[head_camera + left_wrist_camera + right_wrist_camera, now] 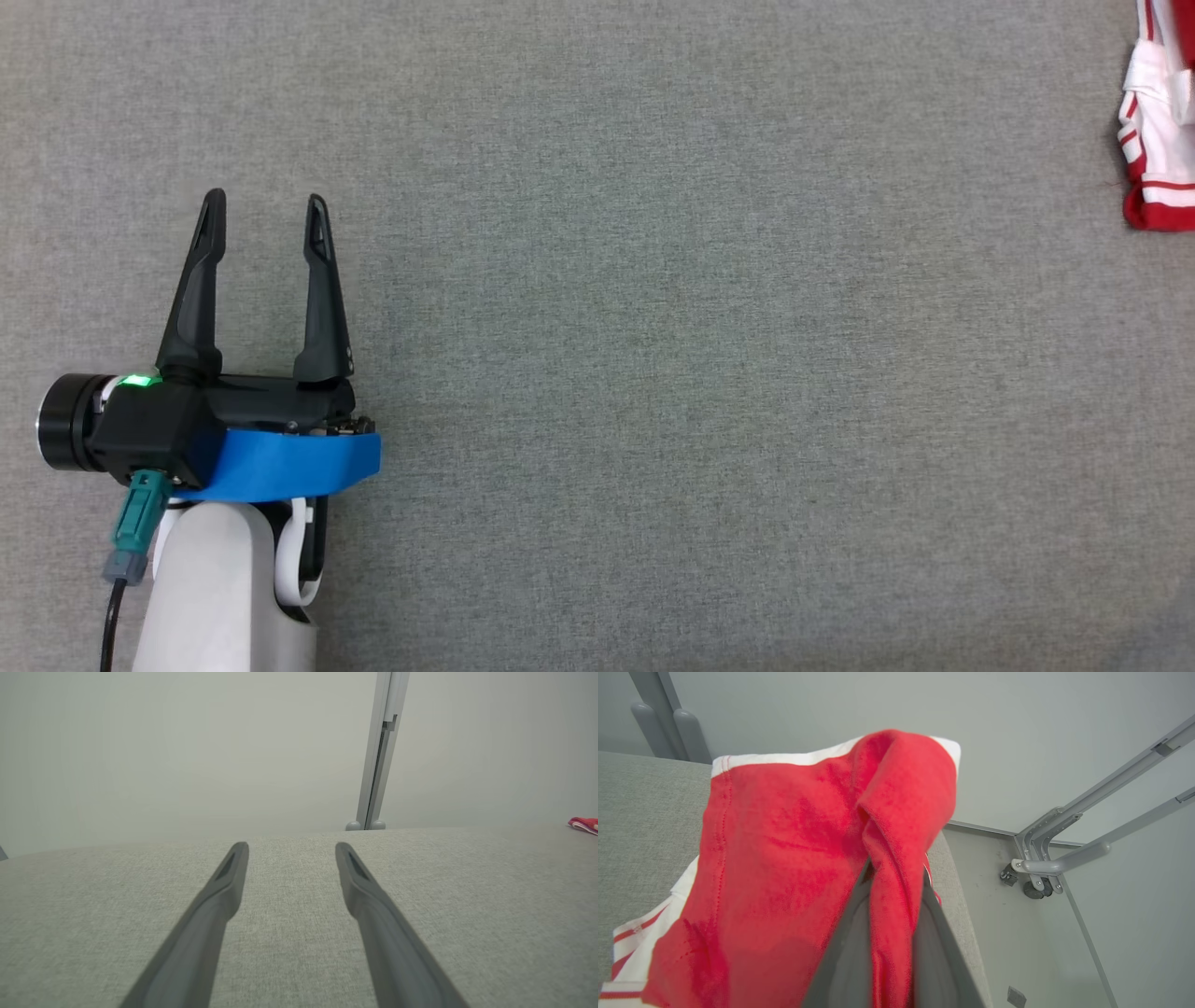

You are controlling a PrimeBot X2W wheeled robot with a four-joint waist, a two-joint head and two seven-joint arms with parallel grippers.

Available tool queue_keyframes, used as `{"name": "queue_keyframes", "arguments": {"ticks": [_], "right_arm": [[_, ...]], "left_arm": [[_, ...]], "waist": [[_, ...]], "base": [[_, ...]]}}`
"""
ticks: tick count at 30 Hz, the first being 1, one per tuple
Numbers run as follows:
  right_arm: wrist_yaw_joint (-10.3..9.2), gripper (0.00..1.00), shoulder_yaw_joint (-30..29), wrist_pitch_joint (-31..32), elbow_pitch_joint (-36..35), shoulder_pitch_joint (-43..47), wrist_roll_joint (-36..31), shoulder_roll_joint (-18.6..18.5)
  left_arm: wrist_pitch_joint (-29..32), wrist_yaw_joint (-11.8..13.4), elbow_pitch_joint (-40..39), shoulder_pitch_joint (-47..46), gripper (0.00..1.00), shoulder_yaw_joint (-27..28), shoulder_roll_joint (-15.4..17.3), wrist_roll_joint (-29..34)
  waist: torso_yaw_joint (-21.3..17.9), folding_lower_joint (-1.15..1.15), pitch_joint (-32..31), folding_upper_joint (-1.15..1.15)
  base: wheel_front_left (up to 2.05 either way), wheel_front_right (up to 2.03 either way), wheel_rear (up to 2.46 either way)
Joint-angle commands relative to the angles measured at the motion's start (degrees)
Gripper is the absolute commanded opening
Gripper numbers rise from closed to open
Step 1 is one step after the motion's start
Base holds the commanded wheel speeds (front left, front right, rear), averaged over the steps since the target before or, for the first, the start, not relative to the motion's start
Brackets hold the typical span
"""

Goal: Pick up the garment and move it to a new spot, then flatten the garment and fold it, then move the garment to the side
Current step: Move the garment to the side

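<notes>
The garment (1158,140) is red with white stripes and hangs at the far right edge of the head view, over the grey fabric table (653,327). In the right wrist view the garment (794,858) drapes around my right gripper (894,868), whose fingers are shut on a fold of red cloth near the table's right edge. My left gripper (266,210) rests low at the left of the table, fingers spread wide with nothing between them. A sliver of the garment (584,824) shows far right in the left wrist view, well away from my left gripper (292,851).
The table's right edge (962,896) drops to a pale floor where a metal frame on a caster (1036,877) stands. A grey upright post (380,751) rises behind the table's far edge against a plain wall.
</notes>
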Motion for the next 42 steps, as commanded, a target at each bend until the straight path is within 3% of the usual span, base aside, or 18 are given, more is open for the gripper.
{"name": "queue_keyframes", "arguments": {"ticks": [1, 2, 3, 4, 5, 20, 29, 42], "right_arm": [[-0.01, 0.0, -0.4, -0.4, 1.2, -1.7, -0.9, 0.4], [-0.01, 0.28, -0.5, -0.8, 1.9, -2.0, -1.5, 0.4], [-0.01, 0.34, -0.4, -1.1, 2.7, -2.4, -2.1, 0.8], [-0.01, 0.77, -0.4, -1.4, 3.2, -2.7, -2.6, 1.4], [-0.01, 1.0, -0.4, -1.7, 3.8, -3.1, -3.2, 1.8], [-0.01, 1.0, -3.7, -12.5, 10.2, -7.0, -15.0, 4.5], [-0.01, 1.0, -2.7, -20.8, 7.4, -2.1, -15.4, 11.3], [-0.01, 1.0, -0.3, -23.5, -7.2, 14.8, -14.0, 23.9]], "left_arm": [[-0.2, -0.2, 0.0, -1.2, 1.0, 0.1, 0.0, -0.1], [-0.2, -0.2, 0.0, -1.2, 1.0, 0.0, 0.0, -0.2], [-0.2, -0.2, 0.0, -1.1, 1.0, 0.1, 0.0, -0.2], [-0.2, -0.2, 0.0, -1.1, 1.0, 0.2, 0.0, -0.3], [-0.2, -0.2, 0.1, -1.0, 1.0, 0.2, 0.0, -0.3], [-0.2, 0.7, 1.1, 2.3, 1.0, 1.6, -0.1, -1.0], [-0.2, 1.0, 1.2, 6.9, 1.0, 3.8, -0.1, -1.1], [-0.2, 1.3, 0.3, 14.5, 1.0, 6.0, -0.2, -1.0]], "waist": [[0.3, 0.0, 0.2, 0.0], [0.5, 0.0, 0.2, 0.0], [0.7, 0.0, 0.2, 0.0], [0.8, 0.0, 0.2, 0.0], [0.9, 0.0, 0.2, 0.0], [0.9, 0.0, -5.2, 0.0], [0.3, 0.0, -12.8, 0.0], [1.1, 0.0, -21.3, 0.0]], "base": [[0.0, 0.0, 0.0], [0.0, 0.0, 0.0], [0.0, 0.0, 0.0], [0.0, 0.0, 0.0], [0.0, 0.0, 0.0], [0.0, 0.0, 0.0], [0.0, 0.0, 0.0], [0.0, 0.0, 0.0]]}}
